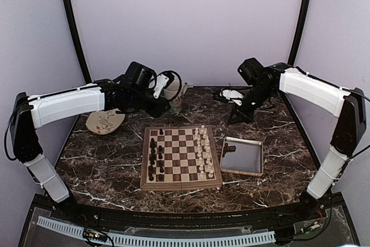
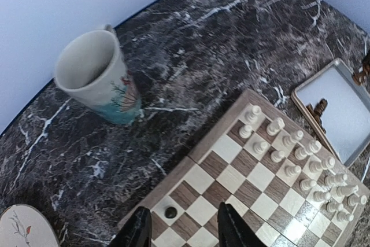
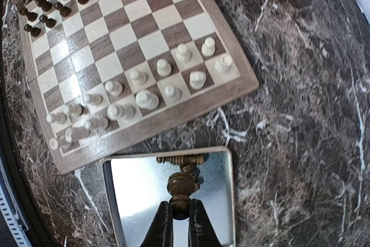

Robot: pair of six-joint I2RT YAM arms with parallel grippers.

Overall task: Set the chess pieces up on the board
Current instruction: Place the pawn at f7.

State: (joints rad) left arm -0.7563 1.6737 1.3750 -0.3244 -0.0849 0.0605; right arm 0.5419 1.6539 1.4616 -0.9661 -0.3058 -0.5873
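Note:
The board lies mid-table with dark brown chess pieces along its left side and cream-white ones along its right. My right gripper is shut on a dark chess piece, held in the air over the metal tray. Another dark piece lies in the tray at its near-board edge. In the top view the right gripper hangs behind the tray. My left gripper is open and holds nothing; it hovers over the board's far left corner, above a lone dark pawn.
A cream mug stands behind the board, close to the left gripper. A small patterned plate lies at the back left. The tray sits just right of the board. Curtain walls close in the back and sides.

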